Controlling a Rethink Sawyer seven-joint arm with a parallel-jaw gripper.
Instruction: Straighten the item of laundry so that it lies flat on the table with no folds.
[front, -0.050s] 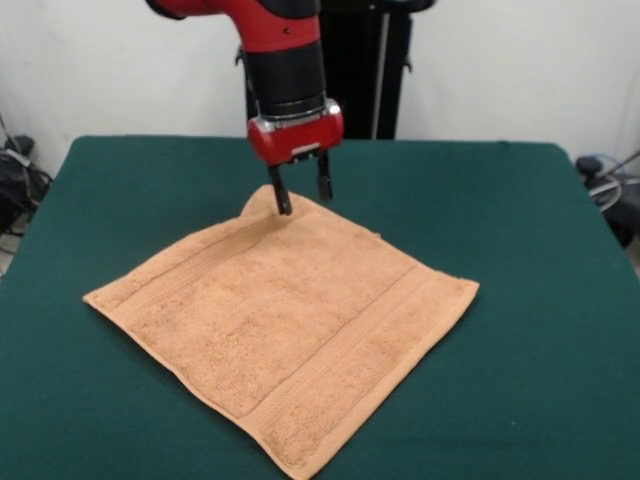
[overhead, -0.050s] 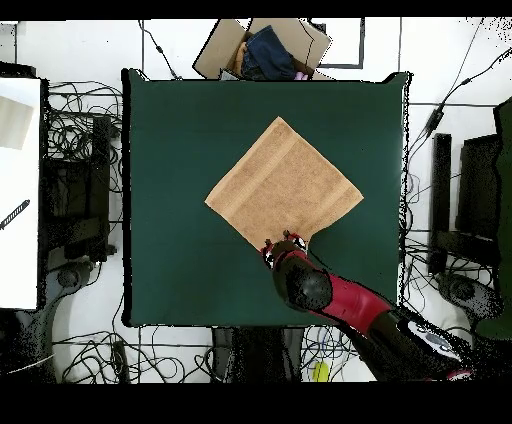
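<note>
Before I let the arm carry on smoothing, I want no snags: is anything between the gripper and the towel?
Nothing visible. The gripper is right at the towel's far corner, which is lifted slightly off the green table. No other object lies on the tabletop around the towel.

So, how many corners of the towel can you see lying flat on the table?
3. In the front view the towel has flat corners at left, right and bottom. The fourth, far corner sits raised at the gripper.

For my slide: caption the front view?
Sawyer gripper open over the far corner of a peach towel on the green table.
</note>
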